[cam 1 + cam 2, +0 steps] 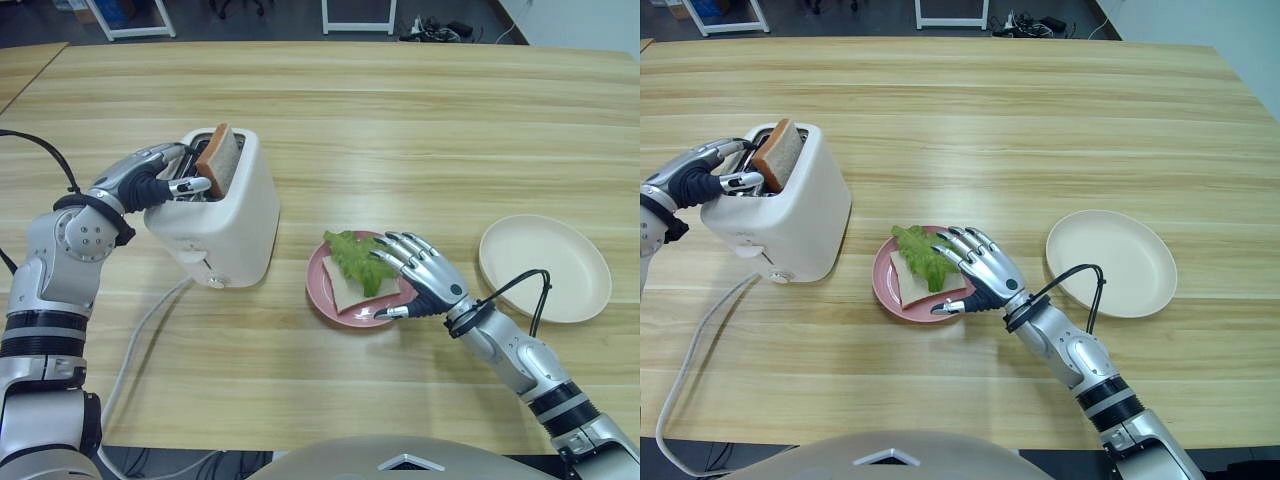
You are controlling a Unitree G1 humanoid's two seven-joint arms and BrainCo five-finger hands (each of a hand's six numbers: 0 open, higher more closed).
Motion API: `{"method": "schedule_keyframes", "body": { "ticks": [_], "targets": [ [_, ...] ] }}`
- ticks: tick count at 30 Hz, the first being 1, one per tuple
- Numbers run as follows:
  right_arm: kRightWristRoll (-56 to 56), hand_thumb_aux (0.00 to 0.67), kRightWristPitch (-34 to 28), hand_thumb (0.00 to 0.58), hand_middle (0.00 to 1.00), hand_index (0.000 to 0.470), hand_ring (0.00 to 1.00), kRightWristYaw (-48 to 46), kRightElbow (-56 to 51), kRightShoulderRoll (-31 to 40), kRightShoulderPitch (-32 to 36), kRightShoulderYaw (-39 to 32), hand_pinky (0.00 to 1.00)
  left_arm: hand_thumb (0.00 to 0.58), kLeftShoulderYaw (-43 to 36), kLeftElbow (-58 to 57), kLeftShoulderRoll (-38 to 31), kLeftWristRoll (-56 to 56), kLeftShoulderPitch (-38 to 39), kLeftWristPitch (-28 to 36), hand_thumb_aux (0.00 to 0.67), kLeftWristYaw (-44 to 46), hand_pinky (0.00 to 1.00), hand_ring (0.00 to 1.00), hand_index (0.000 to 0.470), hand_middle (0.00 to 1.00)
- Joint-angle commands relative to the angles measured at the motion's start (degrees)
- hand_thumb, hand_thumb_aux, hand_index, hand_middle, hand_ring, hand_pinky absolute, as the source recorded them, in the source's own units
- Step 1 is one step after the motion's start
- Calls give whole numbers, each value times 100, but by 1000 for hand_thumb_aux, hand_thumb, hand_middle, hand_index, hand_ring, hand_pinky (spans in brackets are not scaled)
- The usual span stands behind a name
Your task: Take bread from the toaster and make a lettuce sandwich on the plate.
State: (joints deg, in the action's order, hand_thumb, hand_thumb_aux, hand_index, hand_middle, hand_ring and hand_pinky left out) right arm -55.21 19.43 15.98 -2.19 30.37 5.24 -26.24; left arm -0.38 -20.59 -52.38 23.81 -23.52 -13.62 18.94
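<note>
Left eye view | done: bottom slice and lettuce lie on pink plate, right hand spread flat over them, gripping nothing | to do: top slice stands in toaster, left hand fingers reaching for it, not yet carried across

Light wooden table, plank grain running left to right. White toaster stands left of centre, its cord trailing toward the near edge. Pink plate lies at centre, near the toaster. Cream plate lies to the right, apart.
</note>
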Motion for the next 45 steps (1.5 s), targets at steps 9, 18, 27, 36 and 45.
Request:
{"method": "schedule_keyframes", "body": {
  "ticks": [9,18,27,36,45],
  "targets": [
    [-39,0,-9,0,0,0,0,-60,-12,-4,-24,37,0,0,-385,69,-2,768,-193,-10,0,-372,0,0,0,0],
    [-39,0,-16,0,0,0,0,-50,-71,-25,0,34,0,580,-498,-17,168,791,-483,-6,662,-486,0,0,464,0],
    [-26,0,0,0,0,0,0,-36,-133,-45,-5,33,0,580,-300,62,316,404,-525,-41,670,-446,0,0,470,0],
    [-10,0,13,0,0,0,0,-20,-158,-59,-12,29,0,580,-47,279,357,12,-508,60,670,-446,0,0,470,0],
    [-88,0,-17,0,0,0,0,17,-212,-56,1,23,0,580,204,372,215,-113,-485,-147,670,-544,1000,1000,470,1000]
  ]
}}
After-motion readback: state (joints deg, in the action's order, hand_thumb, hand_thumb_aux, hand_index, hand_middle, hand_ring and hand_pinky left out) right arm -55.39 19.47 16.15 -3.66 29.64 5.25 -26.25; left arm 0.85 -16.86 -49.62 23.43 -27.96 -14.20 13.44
